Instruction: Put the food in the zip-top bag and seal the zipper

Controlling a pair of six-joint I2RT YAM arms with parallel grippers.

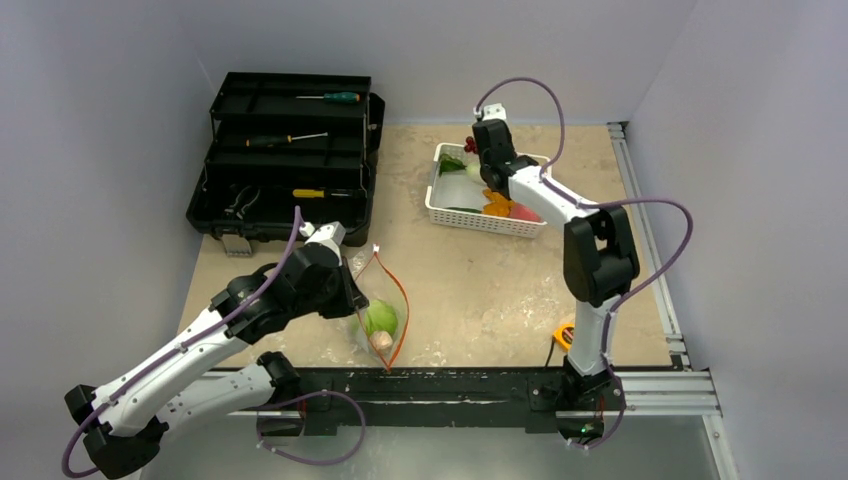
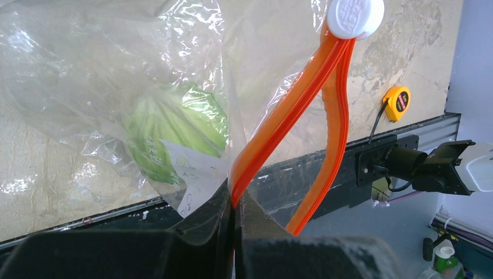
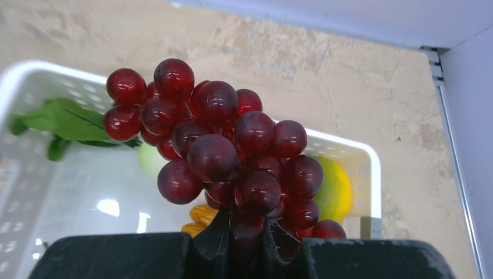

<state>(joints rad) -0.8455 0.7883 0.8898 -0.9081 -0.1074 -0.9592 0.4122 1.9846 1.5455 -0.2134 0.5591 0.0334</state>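
grapes (image 3: 232, 157): stem end hidden inside the right pincer (image 3: 247, 238)
lemon (image 3: 337, 189): half behind the grapes
basket (image 3: 375, 168): left part cut off by the picture's edge
zipper (image 2: 283, 119): one end buried in the left pincer (image 2: 234, 212)
label (image 2: 195, 174): writing too blurred to read

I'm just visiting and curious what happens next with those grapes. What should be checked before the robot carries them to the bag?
1. Grapes gripped by right jaws: ok, pinched at the bunch's base.
2. Grapes lifted above basket: ok.
3. Left jaws shut on zipper: ok.
4. Bag mouth open: ok, orange strips spread apart, slider at one end.
5. Mouth wide enough for the bunch: cannot tell.
6. Cabbage already inside bag: ok.
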